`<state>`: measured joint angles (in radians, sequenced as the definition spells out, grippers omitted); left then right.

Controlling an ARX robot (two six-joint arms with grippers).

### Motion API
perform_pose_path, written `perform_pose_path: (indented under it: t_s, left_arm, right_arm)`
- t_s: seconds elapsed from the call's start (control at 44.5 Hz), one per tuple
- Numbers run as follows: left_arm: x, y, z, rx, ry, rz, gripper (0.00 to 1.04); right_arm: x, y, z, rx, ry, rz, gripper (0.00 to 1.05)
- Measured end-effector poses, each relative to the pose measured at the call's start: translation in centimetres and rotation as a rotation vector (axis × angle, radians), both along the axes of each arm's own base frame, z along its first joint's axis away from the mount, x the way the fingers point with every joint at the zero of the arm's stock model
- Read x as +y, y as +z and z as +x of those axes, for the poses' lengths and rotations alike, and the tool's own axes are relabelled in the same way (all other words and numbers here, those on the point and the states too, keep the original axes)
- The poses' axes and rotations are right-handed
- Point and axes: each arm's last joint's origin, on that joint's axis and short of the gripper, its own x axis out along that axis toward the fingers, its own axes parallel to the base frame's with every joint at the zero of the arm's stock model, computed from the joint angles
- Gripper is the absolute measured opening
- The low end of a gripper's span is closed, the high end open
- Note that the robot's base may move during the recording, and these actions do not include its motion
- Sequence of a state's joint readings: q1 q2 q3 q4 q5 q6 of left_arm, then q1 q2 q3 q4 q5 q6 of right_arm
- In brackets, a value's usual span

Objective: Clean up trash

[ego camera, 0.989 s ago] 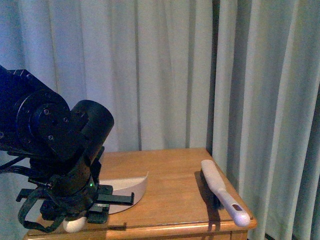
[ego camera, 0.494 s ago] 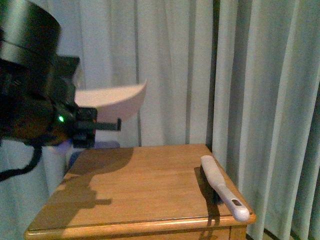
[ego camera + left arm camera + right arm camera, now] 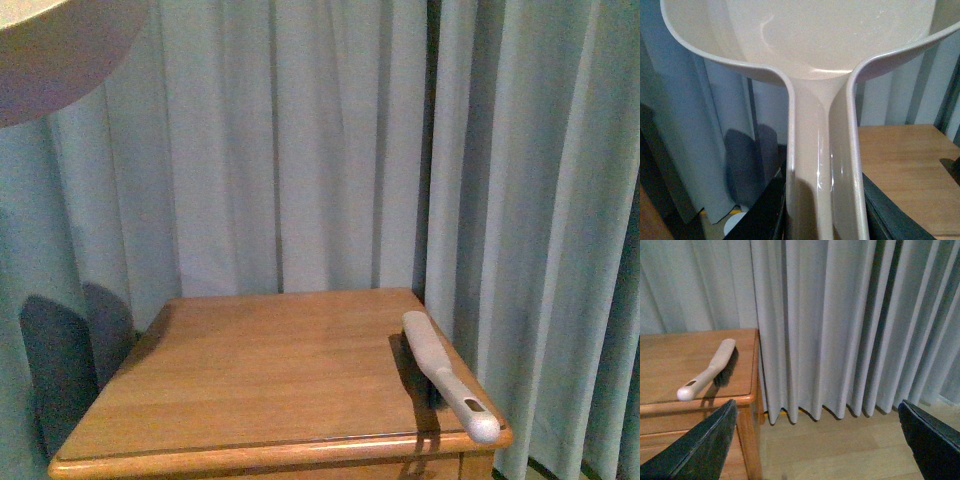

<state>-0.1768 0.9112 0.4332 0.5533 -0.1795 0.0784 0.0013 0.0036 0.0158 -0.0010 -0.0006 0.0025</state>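
The pale pink dustpan (image 3: pixel 50 50) hangs high at the top left corner of the front view, well above the wooden table (image 3: pixel 250 380). In the left wrist view my left gripper (image 3: pixel 824 216) is shut on the dustpan's handle (image 3: pixel 820 165), and the scoop (image 3: pixel 820 45) looks empty. My right gripper (image 3: pixel 816 442) is open over the floor beside the table, its dark fingers (image 3: pixel 700 445) wide apart with nothing between them. The trash is out of view in every frame.
A long pale brush (image 3: pixel 447 375) lies along the table's right edge, its handle tip at the front corner; the right wrist view shows this brush (image 3: pixel 707 370) too. Grey curtains (image 3: pixel 300 150) hang behind the table and to its right. Wooden floor (image 3: pixel 840 450) lies beside the table.
My left arm has lifted the dustpan from the table's front left up and leftward. The arm has left the front view and only the pan's edge shows.
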Motion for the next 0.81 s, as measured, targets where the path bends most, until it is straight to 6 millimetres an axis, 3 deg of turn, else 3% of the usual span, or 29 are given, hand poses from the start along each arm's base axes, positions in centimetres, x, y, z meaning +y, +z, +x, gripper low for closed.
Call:
perform_pose_path:
  t_s: [0.18, 0.472, 0.562, 0.652, 0.809]
  left_arm:
    - [2.7, -2.8, -3.5, -0.019, 0.008, 0.017, 0.27]
    - [5.0, -4.9, -7.5, -0.057, 0.023, -0.033, 0.27]
    - [5.2, -4.9, -7.6, -0.059, 0.042, -0.051, 0.27]
    - [5.1, -4.9, -7.7, -0.061, 0.03, -0.056, 0.27]
    - [5.1, -4.9, -7.7, -0.061, 0.033, -0.06, 0.27]
  right_arm:
    - [0.0, 0.0, 0.0, 0.0, 0.0, 0.0, 0.97]
    - [0.0, 0.0, 0.0, 0.0, -0.002, 0.0, 0.97]
    - [0.3, 0.1, 0.6, 0.093, -0.235, -0.045, 0.97]
    - [1.0, 1.9, 2.6, 0.152, -0.294, -0.065, 0.97]
    - [2.7, 6.3, 9.3, 0.33, -0.145, 0.01, 0.97]
